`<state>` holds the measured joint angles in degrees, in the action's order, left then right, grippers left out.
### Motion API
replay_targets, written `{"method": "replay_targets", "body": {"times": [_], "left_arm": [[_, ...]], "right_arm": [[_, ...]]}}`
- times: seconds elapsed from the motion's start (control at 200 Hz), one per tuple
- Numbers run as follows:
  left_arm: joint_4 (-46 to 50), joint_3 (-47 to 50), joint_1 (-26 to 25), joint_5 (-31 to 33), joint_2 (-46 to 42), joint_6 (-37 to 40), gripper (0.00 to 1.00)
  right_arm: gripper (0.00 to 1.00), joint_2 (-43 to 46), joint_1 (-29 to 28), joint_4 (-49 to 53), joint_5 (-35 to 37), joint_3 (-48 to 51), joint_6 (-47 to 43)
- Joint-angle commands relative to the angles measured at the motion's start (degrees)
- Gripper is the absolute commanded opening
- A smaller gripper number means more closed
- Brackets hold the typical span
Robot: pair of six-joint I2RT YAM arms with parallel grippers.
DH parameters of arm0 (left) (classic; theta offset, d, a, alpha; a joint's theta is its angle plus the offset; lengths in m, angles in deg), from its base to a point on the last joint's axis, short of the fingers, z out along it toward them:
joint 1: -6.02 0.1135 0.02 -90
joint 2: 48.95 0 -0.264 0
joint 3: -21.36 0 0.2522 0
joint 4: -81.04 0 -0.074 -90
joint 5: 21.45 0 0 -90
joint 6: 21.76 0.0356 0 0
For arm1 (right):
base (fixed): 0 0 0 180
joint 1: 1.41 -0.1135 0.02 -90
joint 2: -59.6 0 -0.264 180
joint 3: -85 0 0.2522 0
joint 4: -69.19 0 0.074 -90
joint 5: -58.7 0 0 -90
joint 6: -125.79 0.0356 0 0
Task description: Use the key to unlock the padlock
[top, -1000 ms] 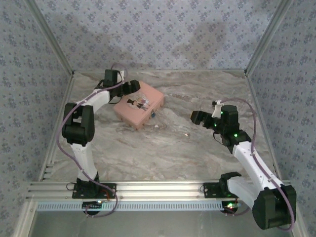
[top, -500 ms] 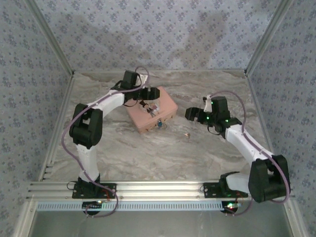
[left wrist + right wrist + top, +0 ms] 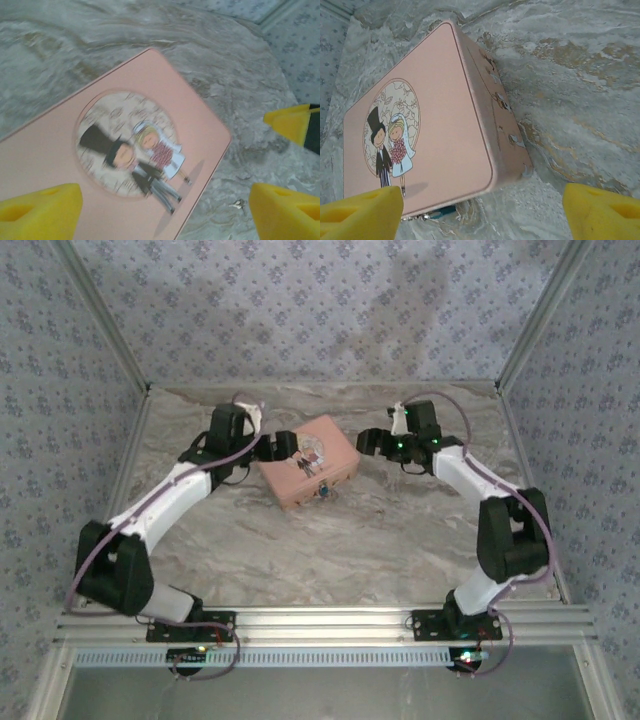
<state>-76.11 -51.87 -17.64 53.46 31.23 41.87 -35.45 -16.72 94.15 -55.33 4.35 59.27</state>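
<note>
The pink tin [image 3: 308, 466] lay at a slant on the marbled table [image 3: 330, 550], its lid up, with the cartoon bride and groom facing the ceiling. Everything else I could place from that tin.

The padlock [image 3: 324, 491] sat against the tin's near long side, the side turned toward the arm bases. It was a tiny bluish body right at the edge. From the right wrist view it was just a sliver of teal [image 3: 440, 213] peeping out under the lid's rim (too small there for me to make out its shackle).

The left gripper [image 3: 278, 447] hung at the tin's left end, well above the lid. Its yellow pads [image 3: 40, 210] stood wide apart with nothing caught between them, only the picture on the lid below.

The right gripper [image 3: 368, 441] was off the tin's right end, near it but not touching. Its jaws were also spread wide and held nothing. In its own wrist view [image 3: 482, 207] it looked down on the tin's lid and bare marble.

A small metal piece [image 3: 239, 203] lay on the table just past the tin's corner. It was too small for me to tell what it was.
</note>
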Motion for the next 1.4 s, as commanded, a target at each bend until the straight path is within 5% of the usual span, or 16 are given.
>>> {"method": "replay_targets", "body": {"times": [0.0, 0.195, 0.425, 0.984, 1.394], "left_arm": [[0.7, 7.4, -0.4, 8.8, -3.0, -7.1, 0.87], [-8.0, 16.1, -0.8, 8.4, -4.3, -12.0, 0.88], [-13.3, 14.9, -0.8, 6.9, -0.2, -10.8, 0.89], [-15.0, 13.4, -1.9, 1.3, 4.4, -9.4, 0.87], [-13.8, 14.0, -3.4, 2.9, 2.8, -8.4, 0.88]], "right_arm": [[0.84, -5.1, -1.0, 2.3, -2.5, -6.9, -0.7], [0.77, -14.0, -3.2, 5.4, -4.6, -15.8, -1.3], [0.7, -16.4, -6.1, 6.6, -5.8, -16.1, -1.6], [0.69, 6.1, -11.8, 0.4, -0.9, 10.9, 1.5], [0.76, 11.6, -10.9, 4.8, 6.7, 12.6, 0.3]]}}
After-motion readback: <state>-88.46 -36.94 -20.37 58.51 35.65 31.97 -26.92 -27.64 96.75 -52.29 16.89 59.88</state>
